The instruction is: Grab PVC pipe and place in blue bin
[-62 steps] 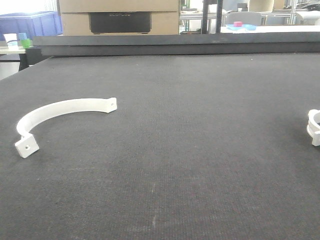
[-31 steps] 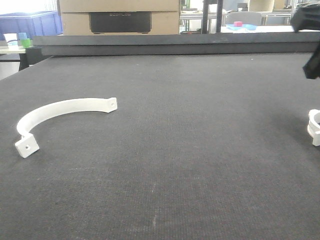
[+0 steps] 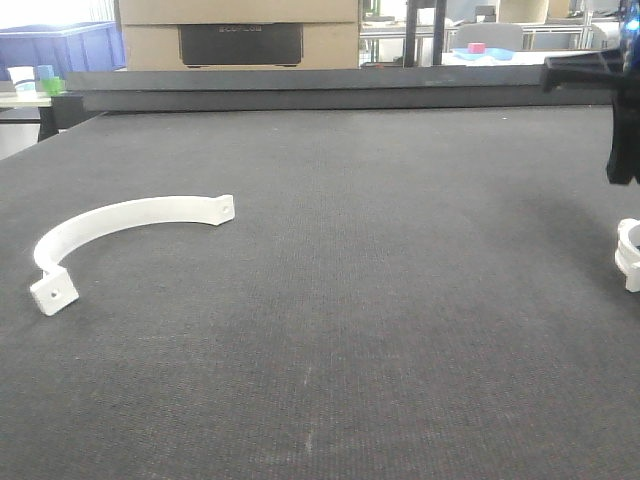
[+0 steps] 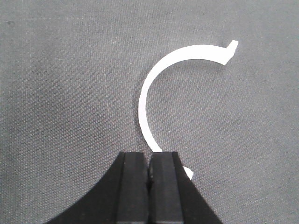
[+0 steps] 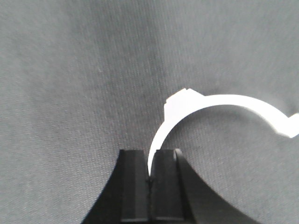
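Observation:
A white curved PVC pipe piece [image 3: 120,220] with tabbed ends lies on the dark mat at the left. In the left wrist view this piece [image 4: 154,84] is below my left gripper [image 4: 149,161], which is shut and empty, its tips covering one end from sight. A second white PVC piece [image 3: 628,255] lies at the right edge of the mat. It shows in the right wrist view [image 5: 219,105] under my right gripper [image 5: 149,158], also shut and holding nothing. The right arm [image 3: 622,120] hangs above that piece. The blue bin [image 3: 60,45] stands far back left, off the mat.
A raised dark ledge [image 3: 350,90] runs along the mat's far edge. Behind it stands a cardboard box [image 3: 238,35]. Small cups [image 3: 35,78] sit on a side table at the back left. The mat's left edge falls off near the blue bin.
The right arm has come into the front view at the upper right and stretched further left. Both white pieces lie where they were.

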